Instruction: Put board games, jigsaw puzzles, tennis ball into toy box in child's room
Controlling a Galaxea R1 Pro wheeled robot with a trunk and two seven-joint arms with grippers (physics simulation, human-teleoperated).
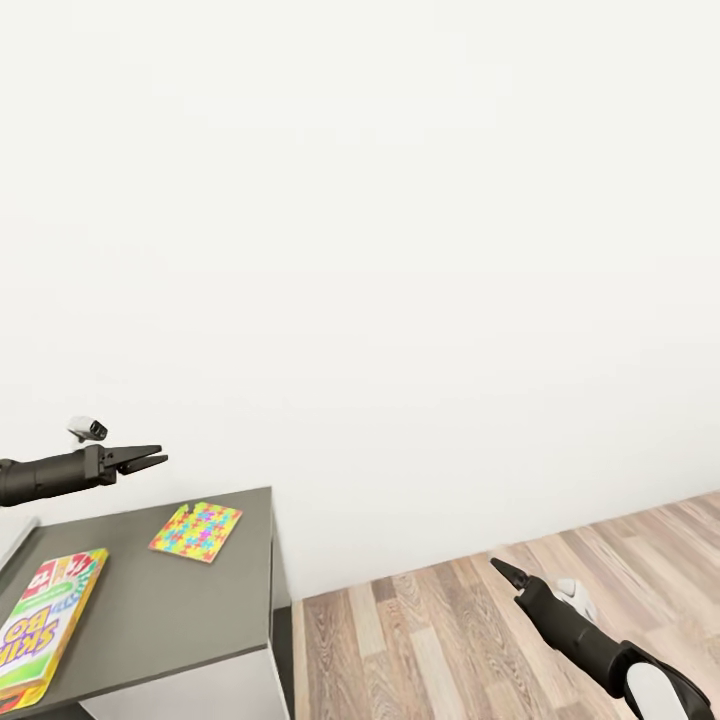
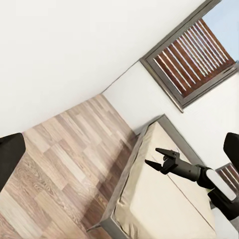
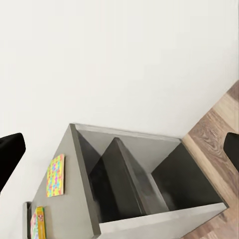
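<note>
On the worktop (image 1: 190, 610) below the left gripper (image 1: 152, 461), whose jaws stand apart and empty, lie a puzzle (image 1: 196, 531) and a game box (image 1: 45, 625). Right gripper (image 2: 158, 157), also apart, hangs far off over floor.

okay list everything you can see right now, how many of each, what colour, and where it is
jigsaw puzzle: one, yellow, pink, blue and green mosaic, lying flat on the dark-grey desk top near its back edge
SKIP-BO board game: one, yellow, green and red, flat on the desk top at its near left
desk: one, dark-grey top, against the white wall, open shelves in its end
bed: one, beige mattress in a grey frame, in the corner below the window
window: one, grey frame with brown slats, above the bed
floor: wood planks
left gripper: black, open, above the desk
right gripper: black, open, over the floor
</note>
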